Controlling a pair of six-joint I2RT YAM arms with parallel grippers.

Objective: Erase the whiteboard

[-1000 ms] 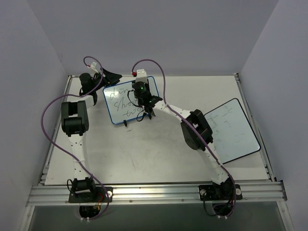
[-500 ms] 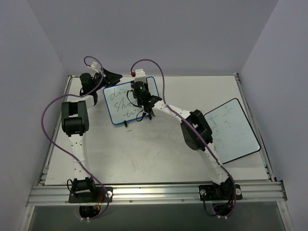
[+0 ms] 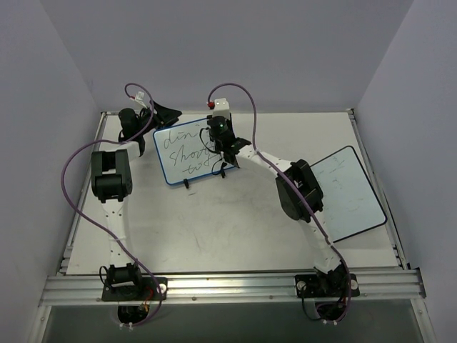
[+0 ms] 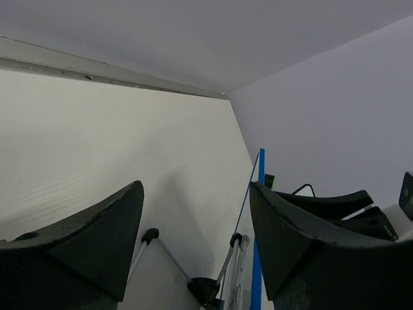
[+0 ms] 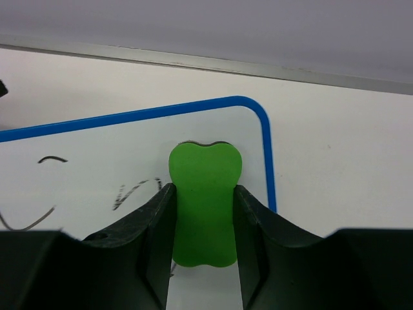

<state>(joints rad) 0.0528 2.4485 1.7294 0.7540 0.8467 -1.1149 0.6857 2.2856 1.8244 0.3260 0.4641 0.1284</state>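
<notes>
The whiteboard (image 3: 173, 170), blue-framed with black handwriting, stands tilted on small black feet at the back left of the table. My right gripper (image 3: 217, 132) is shut on a green eraser (image 5: 204, 203) and presses it on the board's face. It sits close to the rounded blue corner (image 5: 261, 129), with a handwriting stroke (image 5: 135, 190) to its left. My left gripper (image 3: 166, 114) is open behind the board's far left edge. In the left wrist view its jaws (image 4: 197, 187) stand wide apart, with the blue frame edge (image 4: 260, 213) just beside the right finger.
A black-framed white board (image 3: 343, 193) with faint marks lies at the right of the table. The blue board's wire stand legs (image 4: 169, 255) show behind it. Grey walls enclose the back and both sides. A metal rail (image 3: 228, 286) runs along the near edge.
My right gripper has slid with the eraser up and to the right, toward the board's far right corner, uncovering more handwriting on the left. The left arm has not moved.
</notes>
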